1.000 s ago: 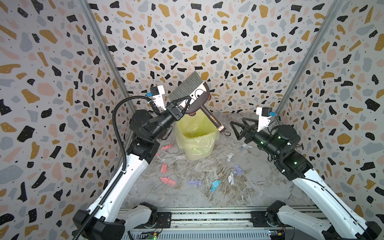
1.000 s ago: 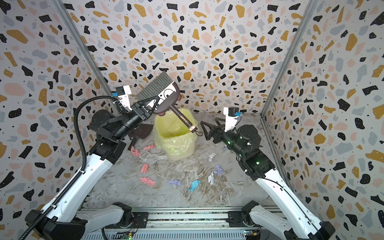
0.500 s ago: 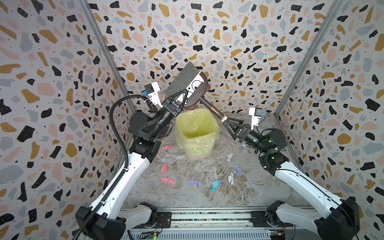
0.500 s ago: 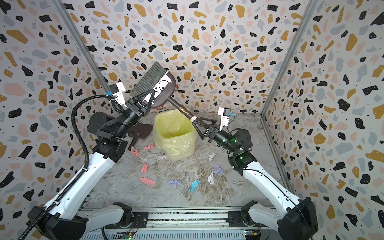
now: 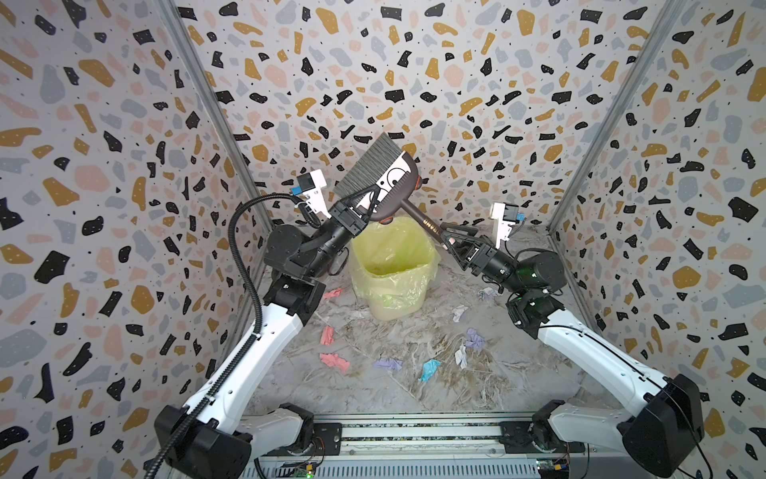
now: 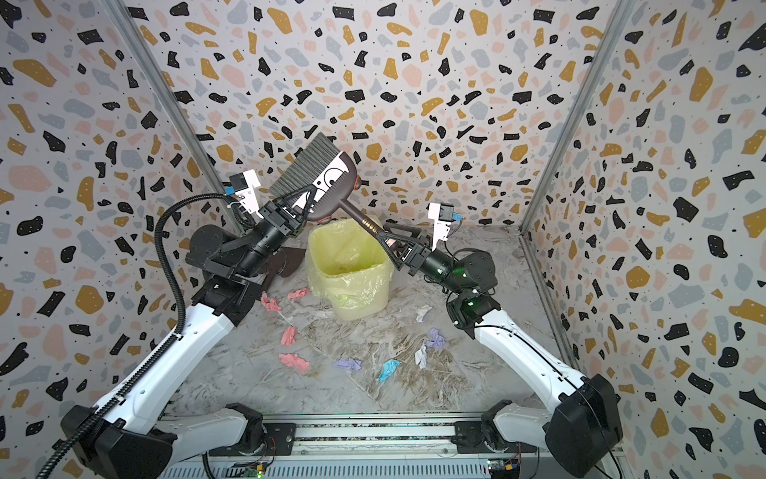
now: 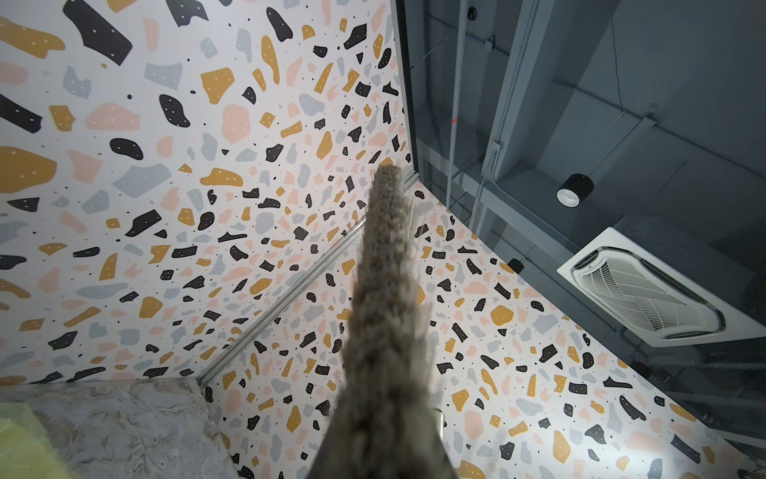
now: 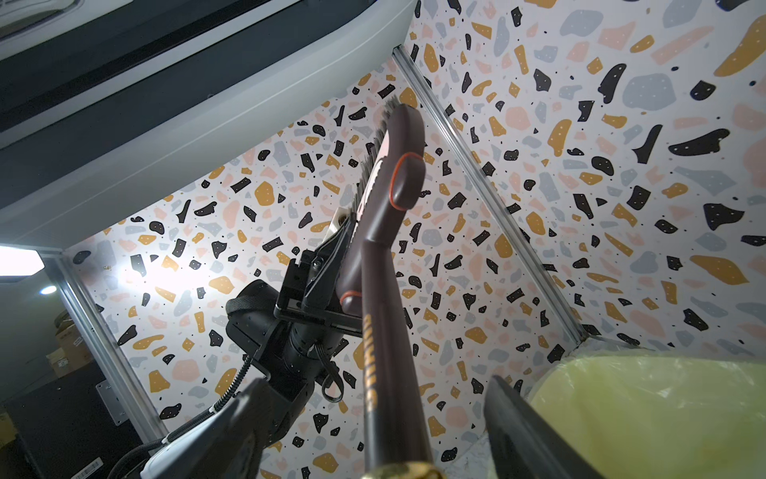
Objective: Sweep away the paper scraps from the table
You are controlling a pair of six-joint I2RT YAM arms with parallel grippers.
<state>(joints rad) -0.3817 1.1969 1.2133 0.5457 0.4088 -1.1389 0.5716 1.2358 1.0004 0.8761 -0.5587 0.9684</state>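
- The left end effector is clamped on the head of a brown brush and holds it in the air over the back of the counter, with the grey bristles pointing up towards the back left corner
- The brush handle slants down to the right past the back rim of the bin, and its end sits inside the right end effector
- In the right wrist view the fingers of that end effector stand wide, with a gap on each side of the handle, so they surround it without gripping
- The bin, lined with a yellow bag, stands upright near the back edge of the counter, about midway along it
- The paper scraps lie loose on the counter, well apart from the brush: pink ones towards the left edge, lilac, light blue and white ones between the bin and the front edge, and two more just right of the bin
- A dark brown dustpan lies beside the bin towards the left edge, partly hidden by the left arm
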